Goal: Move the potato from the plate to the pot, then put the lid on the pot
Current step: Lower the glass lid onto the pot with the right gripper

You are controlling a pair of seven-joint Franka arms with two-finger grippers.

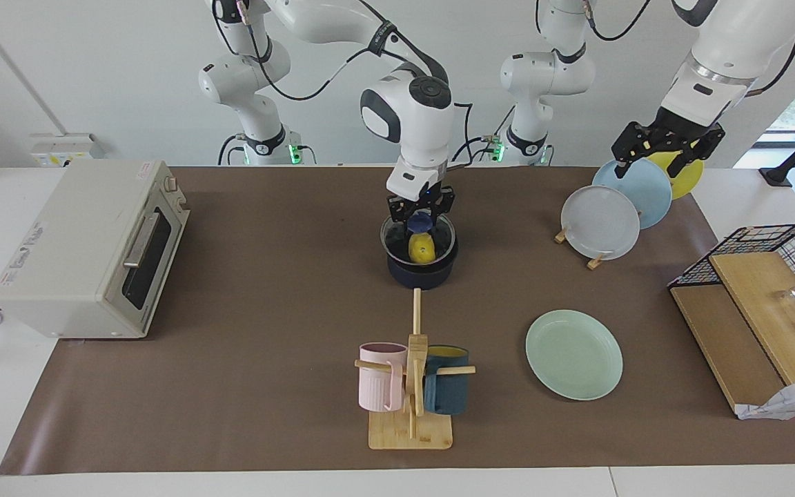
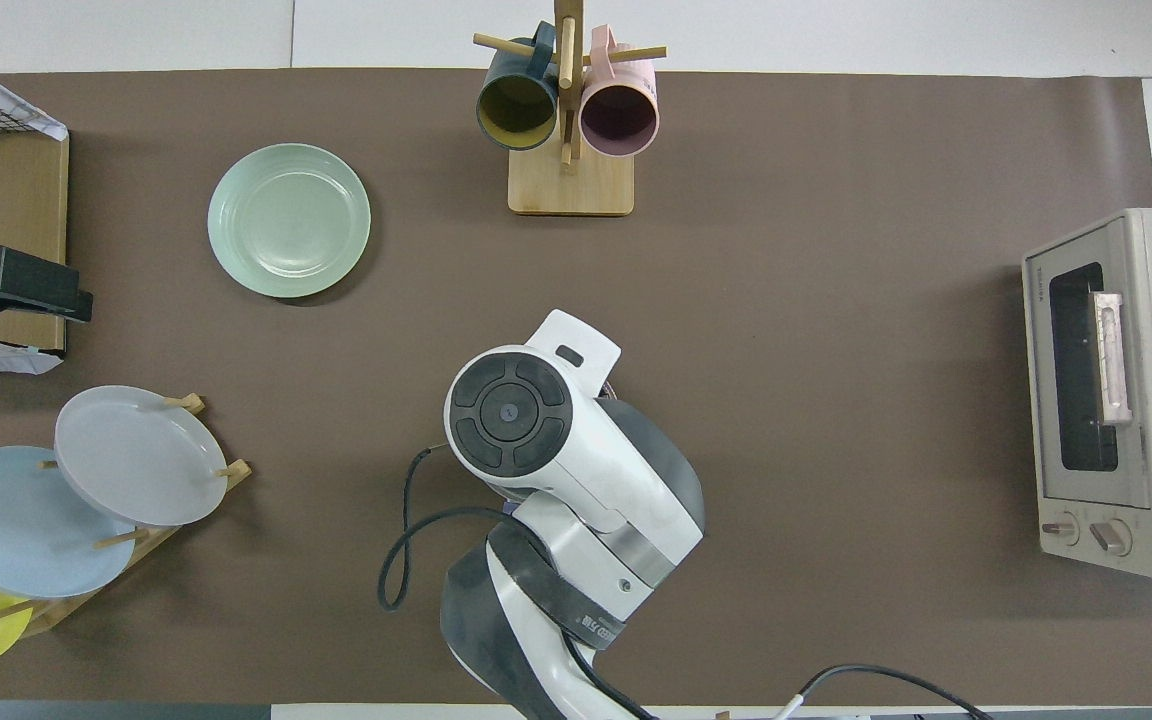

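- The right hand (image 1: pixel 420 210) is closed on the blue knob of the lid (image 1: pixel 418 235), directly over the pot (image 1: pixel 422 266) at the middle of the counter (image 1: pixel 266 290). The lid is seated on or just above the pot rim; which of the two cannot be told.
- In the overhead view the right arm covers the pot, lid and hand entirely.
- The potato (image 1: pixel 421 248) is seen through the glass, inside the pot. The first step is judged complete.
- The plate (image 1: pixel 574 354) lies bare at about 4 o'clock from the pot in the facing view, farther from the robots and toward the left arm's end.
- The left hand (image 1: pixel 666 148) waits with fingers wide and nothing held, high up beside the plate rack (image 1: pixel 597 259) at about 2 o'clock from the pot.
- Handling, as a judgement: the lid is rigid, smooth glass with a metal rim, breakable if dropped or set down askew. The knob is the only sound grip point. The potato is probably light and smooth and inclined to roll. The pot is stiff and stable.
- Count: one potato, one pot, one lid, one mint plate, three racked plates, two mugs (image 1: pixel 411 376) on a wooden tree, one toaster oven (image 1: pixel 94 248), one wire basket (image 1: pixel 784 255).
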